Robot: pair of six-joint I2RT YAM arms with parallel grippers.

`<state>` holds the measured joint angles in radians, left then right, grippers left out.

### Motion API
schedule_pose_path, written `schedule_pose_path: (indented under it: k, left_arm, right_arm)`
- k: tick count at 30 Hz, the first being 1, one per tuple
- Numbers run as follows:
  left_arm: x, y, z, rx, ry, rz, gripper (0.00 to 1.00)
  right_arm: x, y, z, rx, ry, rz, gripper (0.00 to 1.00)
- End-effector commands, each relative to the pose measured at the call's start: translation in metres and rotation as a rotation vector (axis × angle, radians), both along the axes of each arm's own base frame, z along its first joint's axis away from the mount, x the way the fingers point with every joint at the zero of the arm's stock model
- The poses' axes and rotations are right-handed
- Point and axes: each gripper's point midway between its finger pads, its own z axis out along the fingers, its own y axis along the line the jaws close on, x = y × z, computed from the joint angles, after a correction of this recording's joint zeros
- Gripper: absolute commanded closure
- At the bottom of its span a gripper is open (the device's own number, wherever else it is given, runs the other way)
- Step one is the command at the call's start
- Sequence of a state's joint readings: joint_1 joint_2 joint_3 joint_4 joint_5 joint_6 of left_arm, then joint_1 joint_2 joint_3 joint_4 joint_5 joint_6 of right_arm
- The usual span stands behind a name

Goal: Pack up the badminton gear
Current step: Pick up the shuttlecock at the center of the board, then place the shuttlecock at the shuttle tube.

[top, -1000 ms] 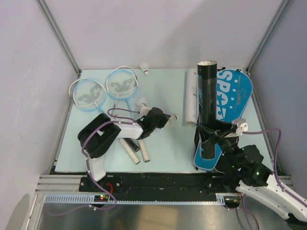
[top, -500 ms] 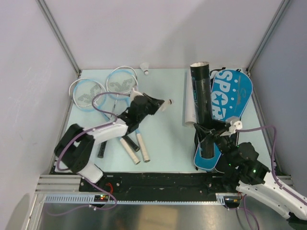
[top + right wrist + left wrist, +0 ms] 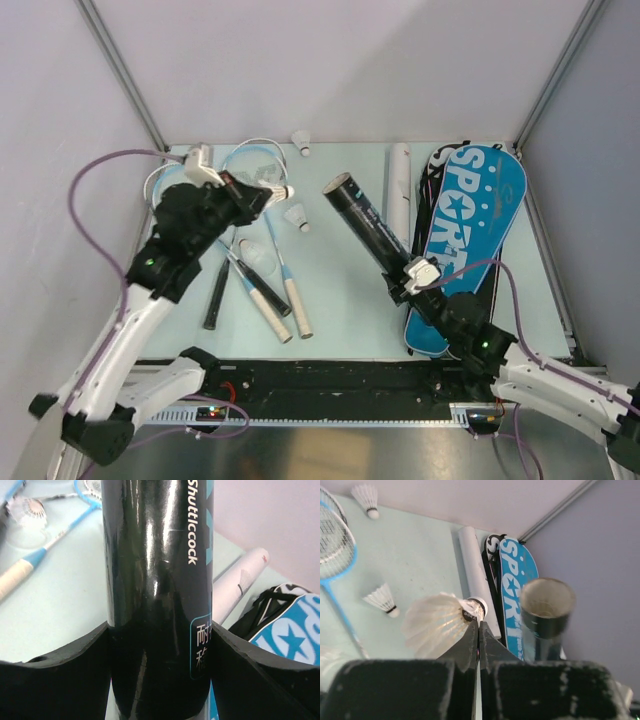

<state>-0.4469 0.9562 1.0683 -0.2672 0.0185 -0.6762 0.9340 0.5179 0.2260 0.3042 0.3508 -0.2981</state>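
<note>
Nearest, the right pincer [image 3: 412, 277] grips the long black tube [image 3: 368, 222] wide-jawed, mouth tilted up over the desk [image 3: 340, 300]; farther off, the left pincer [image 3: 479, 630], closed tight, holds a shuttlecock [image 3: 437, 622] aloft, a loading step seemingly needing cork-first alignment with that mouth.

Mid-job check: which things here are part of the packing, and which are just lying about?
Job: held shuttlecock, black tube, rackets, loose shuttlecocks, probably the blue bag.
Lying about: white roll, use unclear.
</note>
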Motion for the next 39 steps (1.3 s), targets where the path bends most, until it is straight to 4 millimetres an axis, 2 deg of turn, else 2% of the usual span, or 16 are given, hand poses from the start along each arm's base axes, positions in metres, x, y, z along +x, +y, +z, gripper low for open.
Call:
schedule_pose_path:
  k: [1, 4, 8, 14, 18, 25, 32, 39]
  left_arm:
    - [-0.056, 0.015, 0.003, 0.223, 0.016, -0.169, 1.00]
    - [-0.085, 0.015, 0.025, 0.223, -0.026, -0.252, 1.00]
    - [-0.124, 0.016, 0.047, 0.226, -0.080, -0.358, 1.00]
    - [-0.156, 0.025, 0.048, 0.270, -0.064, -0.413, 1.00]
    - [-0.168, 0.019, 0.044, 0.243, -0.043, -0.478, 1.00]
    - [-0.171, 0.015, 0.039, 0.223, -0.017, -0.502, 1.00]
    - [-0.168, 0.004, 0.031, 0.190, 0.026, -0.545, 1.00]
    - [-0.167, -0.007, 0.026, 0.136, 0.033, -0.588, 1.00]
  right_arm:
    - [0.008, 0.010, 0.056, -0.020, -0.277, 0.021, 0.70]
    - [0.010, 0.017, 0.051, -0.098, -0.360, 0.038, 0.70]
    - [-0.002, 0.026, 0.052, -0.129, -0.521, 0.116, 0.70]
    - [-0.023, 0.047, 0.054, -0.151, -0.622, 0.271, 0.71]
    - [-0.027, 0.051, 0.056, -0.158, -0.637, 0.301, 0.71]
    - [-0.037, 0.057, 0.060, -0.156, -0.653, 0.338, 0.71]
    - [-0.038, 0.059, 0.063, -0.170, -0.659, 0.325, 0.71]
    - [-0.025, 0.054, 0.067, -0.177, -0.624, 0.246, 0.73]
